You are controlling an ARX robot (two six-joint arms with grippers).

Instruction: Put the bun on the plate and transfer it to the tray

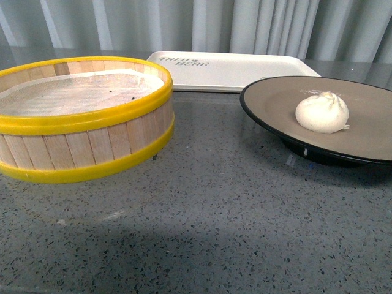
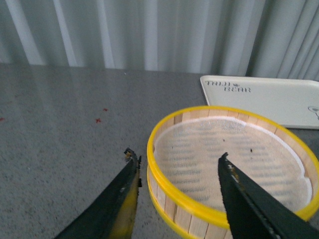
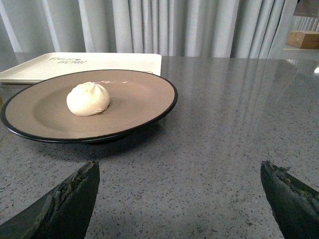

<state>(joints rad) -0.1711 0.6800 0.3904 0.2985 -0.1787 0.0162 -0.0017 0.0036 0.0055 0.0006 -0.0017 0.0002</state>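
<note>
Soft, even, bright light with pale glare streaks on the grey countertop [image 3: 239, 99], focus sharp

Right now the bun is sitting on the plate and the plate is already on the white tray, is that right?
Not quite: the bun is on the plate, but the plate stands on the grey table, in front of the tray, not on it. The front view shows this.

The left end effector [image 2: 177, 154] has black tapered fingers [image 2: 249, 199], one edged yellow; the right end effector [image 3: 179, 164] looks dark, scuffed, pointed.
</note>
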